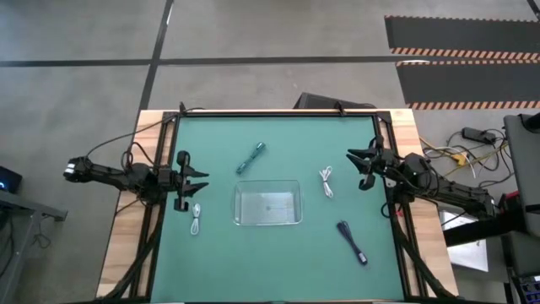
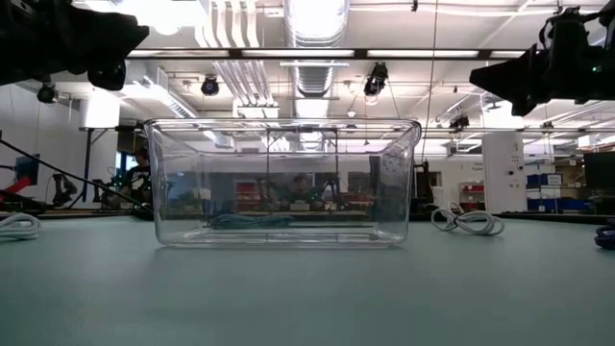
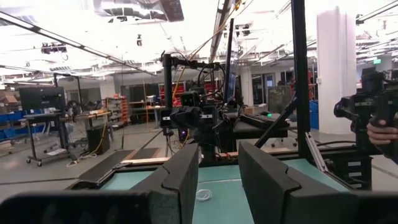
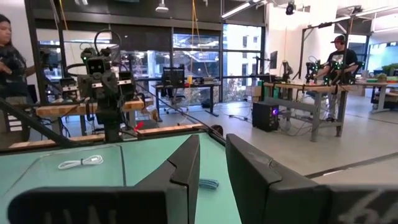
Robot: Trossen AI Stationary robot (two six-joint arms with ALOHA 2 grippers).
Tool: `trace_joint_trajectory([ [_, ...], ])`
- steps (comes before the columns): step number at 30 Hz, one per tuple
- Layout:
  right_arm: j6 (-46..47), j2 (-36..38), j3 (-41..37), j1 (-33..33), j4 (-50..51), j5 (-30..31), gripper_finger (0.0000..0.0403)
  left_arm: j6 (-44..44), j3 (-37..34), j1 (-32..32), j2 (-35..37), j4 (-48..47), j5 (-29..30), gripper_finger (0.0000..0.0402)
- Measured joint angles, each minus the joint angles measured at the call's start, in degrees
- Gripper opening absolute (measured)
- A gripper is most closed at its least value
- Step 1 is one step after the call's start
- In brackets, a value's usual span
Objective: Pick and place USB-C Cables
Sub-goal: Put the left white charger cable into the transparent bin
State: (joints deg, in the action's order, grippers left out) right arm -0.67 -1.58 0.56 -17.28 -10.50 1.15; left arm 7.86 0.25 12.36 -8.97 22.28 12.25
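The clear tray sits in the middle of the green table, and nothing is in it yet. All 4 cables lie on the mat around it. The teal cable is behind the tray, toward the far edge. One white cable is just left of the tray, and the other white cable is just right of it. The black cable is right of the tray, toward the near edge. The left gripper hangs left of the tray, close to the first white cable, with its fingers apart and nothing in them. The right gripper hangs right of the tray, near the second white cable, also open and empty. The cables are thin and flat on the mat, so the fingers could close over one and miss it, or a loose loop could catch on the tray's wall and flop outside.
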Motion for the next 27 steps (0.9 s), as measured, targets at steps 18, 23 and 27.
trace_joint_trajectory([
  [18, 0.02, 0.00, 0.00, 0.00, -3.85, 0.00, 0.0068, -0.03, 0.00, -0.02, -0.11, 2.97, 0.00, 0.0099],
  [23, 0.13, 0.00, 0.00, 0.00, -3.68, 0.00, 0.0068, 0.00, 0.00, 0.00, -0.11, 2.95, 0.00, 0.0099],
  [27, 0.26, 0.00, 0.00, 0.00, -3.45, 0.00, 0.0068, 0.00, 0.00, 0.00, -0.11, 2.95, 0.00, 0.0099],
])
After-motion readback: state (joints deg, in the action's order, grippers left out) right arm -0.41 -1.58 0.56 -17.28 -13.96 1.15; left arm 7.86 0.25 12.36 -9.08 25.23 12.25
